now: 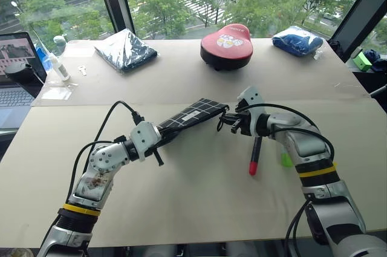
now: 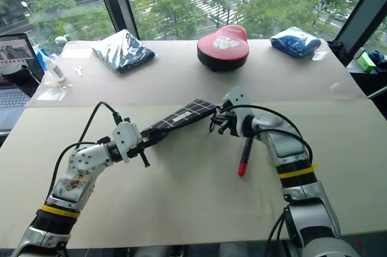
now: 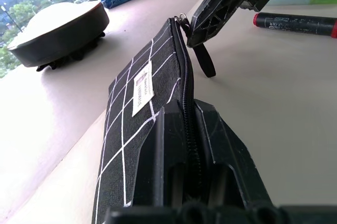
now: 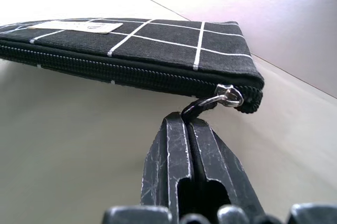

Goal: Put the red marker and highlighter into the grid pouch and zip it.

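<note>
A wide beige bench (image 1: 193,202) carries the scene. Above its middle, the grid pouch (image 1: 196,112) is held off the surface, zipper closed. The left hand (image 1: 158,139) is clamped on one end; the right hand (image 4: 185,124) is pinched shut on the black pull strap (image 3: 204,61). The red marker (image 1: 255,155) and highlighter (image 1: 285,159) lie on the bench beside the right arm.

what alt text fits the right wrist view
The right gripper, shut, pinches the black pull strap at the zipper end of the grid pouch, whose zipper is closed, above the pale table.
</note>
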